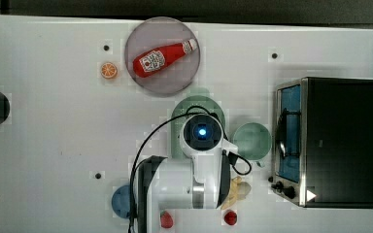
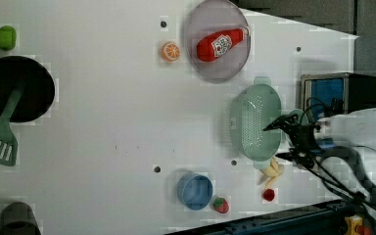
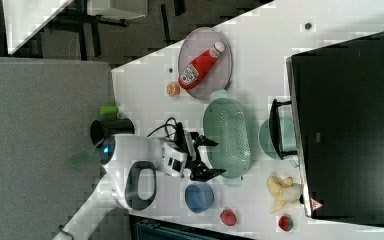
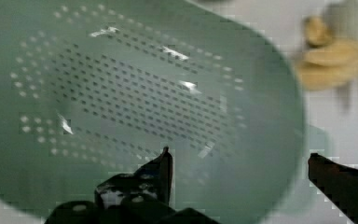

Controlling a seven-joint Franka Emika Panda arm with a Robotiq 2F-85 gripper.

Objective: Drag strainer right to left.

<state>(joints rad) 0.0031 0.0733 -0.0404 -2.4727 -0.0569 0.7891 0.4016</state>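
Note:
The strainer (image 2: 253, 122) is a large pale green oval colander with a perforated bottom, standing on the white table below the grey plate in the left view. My gripper (image 2: 275, 142) is open at the strainer's right side in the left view. In the right view the gripper (image 3: 216, 157) is at the strainer's (image 3: 228, 135) lower left rim. In the wrist view the gripper (image 4: 237, 156) straddles the rim of the strainer (image 4: 121, 84): one finger is over the inside, the other outside by the end handle. Nothing is held. In the top view my arm covers most of the strainer (image 1: 194, 103).
A grey plate (image 1: 175, 77) with a ketchup bottle (image 1: 162, 57) lies beyond the strainer, with an orange slice (image 1: 109, 70) beside it. A small green cup (image 1: 251, 141) and a toaster oven (image 1: 335, 141) stand at the top view's right. A banana (image 1: 238, 191), a blue cup (image 1: 121, 200) and a strawberry (image 1: 230, 217) lie near my base.

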